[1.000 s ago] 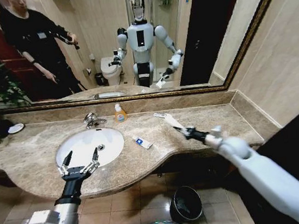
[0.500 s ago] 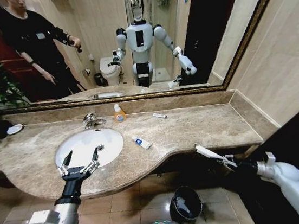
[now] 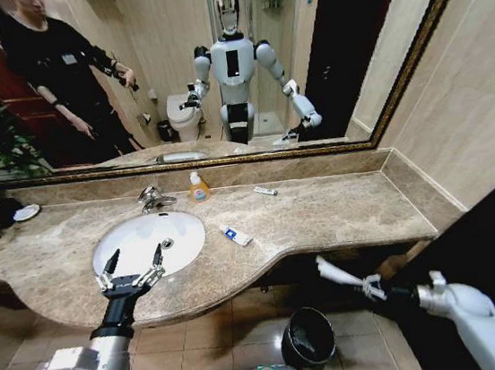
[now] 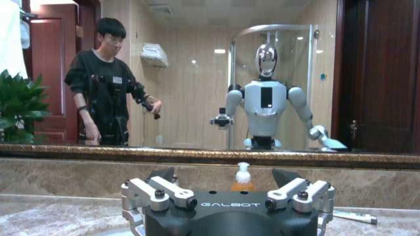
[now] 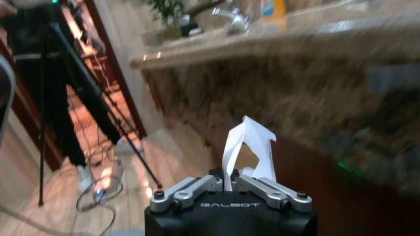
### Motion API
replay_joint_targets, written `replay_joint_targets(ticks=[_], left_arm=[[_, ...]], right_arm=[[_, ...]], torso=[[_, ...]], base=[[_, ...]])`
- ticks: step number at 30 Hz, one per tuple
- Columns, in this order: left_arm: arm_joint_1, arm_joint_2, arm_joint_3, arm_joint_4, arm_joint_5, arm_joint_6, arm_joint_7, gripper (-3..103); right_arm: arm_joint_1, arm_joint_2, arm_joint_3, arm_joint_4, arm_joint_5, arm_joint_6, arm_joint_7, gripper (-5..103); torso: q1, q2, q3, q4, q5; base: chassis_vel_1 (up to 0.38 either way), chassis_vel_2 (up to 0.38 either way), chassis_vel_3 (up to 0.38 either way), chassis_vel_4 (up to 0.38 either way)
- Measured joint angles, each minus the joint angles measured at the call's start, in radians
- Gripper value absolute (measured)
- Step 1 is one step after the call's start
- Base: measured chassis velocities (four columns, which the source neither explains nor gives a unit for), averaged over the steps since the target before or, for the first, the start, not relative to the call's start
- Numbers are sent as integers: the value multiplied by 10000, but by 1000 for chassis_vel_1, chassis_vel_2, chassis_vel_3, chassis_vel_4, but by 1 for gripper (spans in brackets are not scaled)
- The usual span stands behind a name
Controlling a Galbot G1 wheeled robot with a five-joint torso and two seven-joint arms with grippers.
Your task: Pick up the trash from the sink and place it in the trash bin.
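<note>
Holding flat packet [image 3: 333, 274] clamped in my R gripper [image 3: 370, 289] to the right of bin [image 3: 307, 338]; L gripper [image 3: 132, 273] spread wide over sink [image 3: 110, 241].

Beige-brown mottled marble tabletop [image 3: 324, 216] around a white sink [image 3: 146, 242], an orange soap bottle [image 3: 198, 188] with white pump, a white-and-blue packet [image 3: 235, 234] — and a black, glossy-lined trash bin [image 3: 308, 337] over tan floor tiles [image 3: 238, 326].
</note>
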Motion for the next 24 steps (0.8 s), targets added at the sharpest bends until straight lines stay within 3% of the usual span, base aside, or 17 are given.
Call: replay_joint_targets(ticks=[3, 4, 6, 9, 12, 13, 15, 17, 24], left_arm=[[0, 0, 0, 0, 0, 0, 0, 100], [0, 0, 0, 0, 0, 0, 0, 100], [0, 0, 0, 0, 0, 0, 1, 100], [0, 0, 1, 0, 0, 0, 0, 100], [0, 0, 1, 0, 0, 0, 1, 100], [0, 0, 1, 0, 0, 0, 1, 100], [0, 0, -1, 0, 0, 0, -1, 100], [0, 0, 1, 0, 0, 0, 2, 100], [0, 0, 0, 0, 0, 0, 0, 100]], right_arm=[[-32, 540, 358, -12, -1207, 330, -34, 0], [-32, 540, 358, -12, -1207, 330, -34, 0], [110, 1046, 658, -60, -2717, 706, 17, 0], [120, 1330, 766, -60, -3392, 816, 366, 0], [432, 2379, 1174, -235, -5370, 1143, 1339, 0], [432, 2379, 1174, -235, -5370, 1143, 1339, 0], [524, 2839, 1184, -249, -6362, 1345, 2169, 0], [571, 3322, 1105, -252, -7650, 1621, 3300, 0], [509, 3866, 906, -491, -9055, 1789, 4178, 0]], torso=[[-1, 1, 0, 1, -6], [-1, 1, 0, 1, -6], [0, 0, 0, 1, -5], [0, 0, 0, 3, -7], [-1, 0, 0, 1, -6], [-1, 0, 0, 1, -6], [0, 0, 0, 3, 4], [0, 0, 0, 2, -10], [0, 0, 0, 2, -5]], base=[[0, 0, 0, 0], [0, 0, 0, 0], [0, 0, 0, 0], [0, 0, 0, 0], [0, 0, 0, 0], [0, 0, 0, 0], [0, 0, 0, 0], [0, 0, 0, 0], [0, 0, 0, 0]])
